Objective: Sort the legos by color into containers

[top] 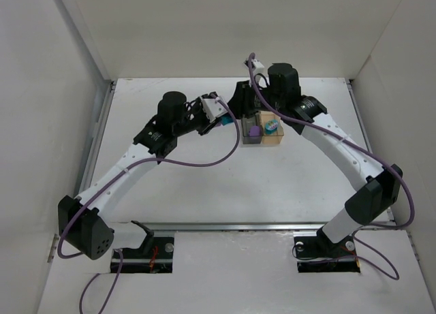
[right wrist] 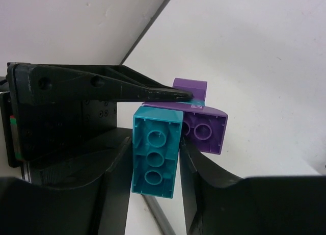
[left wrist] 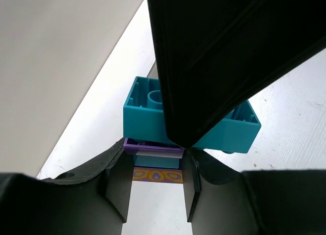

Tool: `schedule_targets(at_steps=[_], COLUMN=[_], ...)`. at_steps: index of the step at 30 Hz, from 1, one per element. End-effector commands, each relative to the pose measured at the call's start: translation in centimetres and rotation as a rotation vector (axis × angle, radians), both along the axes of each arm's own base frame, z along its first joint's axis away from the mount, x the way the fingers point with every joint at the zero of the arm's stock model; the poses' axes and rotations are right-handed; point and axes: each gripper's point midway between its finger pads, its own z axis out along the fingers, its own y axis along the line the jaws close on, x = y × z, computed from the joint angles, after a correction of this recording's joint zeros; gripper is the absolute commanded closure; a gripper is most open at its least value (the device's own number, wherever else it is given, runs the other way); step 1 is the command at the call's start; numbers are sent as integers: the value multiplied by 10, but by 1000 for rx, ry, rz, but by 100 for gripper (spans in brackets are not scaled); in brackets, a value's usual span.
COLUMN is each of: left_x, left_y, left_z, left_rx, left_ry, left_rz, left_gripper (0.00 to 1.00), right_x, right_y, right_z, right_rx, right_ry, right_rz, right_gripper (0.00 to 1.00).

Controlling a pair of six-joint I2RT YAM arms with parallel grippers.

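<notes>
The right tool's fingers (right wrist: pixel 114 163) fill the bottom of its wrist view, and they are closed against the two long sides of a teal brick (right wrist: pixel 155 153), which is seen from its hollow underside. The right tool (right wrist: pixel 155 143) is therefore grasping that brick. A purple brick (right wrist: pixel 206 130) is pressed onto the teal one's far end. The left tool (left wrist: pixel 155 163) is clenched on the purple piece, and one of its finger tips lies across the purple top edge.

From above, the two tools meet nose to nose over the far part of the surface (top: pixel 272 184), just left of the containers (top: pixel 262 143). The joined legos are held in the air between them. A purple lego (top: pixel 253 131) already lies in the grey bin, and a teal one (top: pixel 271 127) lies in the amber bin.

This looks like the moment to pull the pair apart, and that carries the risk. The left tool has the full width of the purple brick, but a hard tug could slide it out of that pinch. When the studs let go suddenly, either piece could jump free and land on the surface or in the wrong bin. The fingers of the two tools are also crowded together, so a twist to separate the bricks could knock one tool against the other.
</notes>
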Motion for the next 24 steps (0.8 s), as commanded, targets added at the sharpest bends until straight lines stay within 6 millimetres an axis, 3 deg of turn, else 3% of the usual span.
schedule_targets(at_steps=[1,2,4,6,7,11,14,15,16,17,18,19,21,22,23,24], left_x=[6,8,4,4,2,-7,-11,-13,-14,-17,-18,-19,-20,-20,-20,-19], left_y=[-1,3,5,14,15,15,11,13,11,13,13,14,15,15,15,16], left_z=[33,30,16,-7,-15,-38,-36,-36,-36,-38,-43,-45,-42,-42,-42,-42], left_rx=[-71,-74,-74,-81,-78,-61,-79,-79,-81,-80,-80,-75,-79,-80,-80,-77], left_ry=[-56,-36,34,131,159,251,277,278,280,281,299,307,299,299,299,297], left_rz=[26,57,80,124,129,128,113,113,104,104,109,110,109,109,109,119], left_gripper=[100,100,100,100,100,100,100,100,100,100,100,100,100,100,100,100], right_x=[-3,-3,13,20,32,42,58,65,73,84,89,98,108,117,125,132], right_y=[3,-4,-28,-53,-73,-99,-126,-137,-142,-159,-164,-172,-178,-177,-178,-182], right_z=[6,13,19,28,31,31,-1,-22,-57,-78,-95,-132,-156,-154,-170,-172], right_rx=[8,17,3,-7,-18,-50,-196,-249,-338,-414,-464,-549,-616,-625,-661,-691], right_ry=[-26,-27,-42,-65,-76,-98,-86,-57,1,29,64,125,145,128,143,129], right_rz=[1,-14,-115,-210,-291,-364,-474,-509,-517,-585,-606,-606,-622,-627,-626,-646], right_gripper=[100,100,100,100,100,100,100,100,100,100,100,100,100,97,94,94])
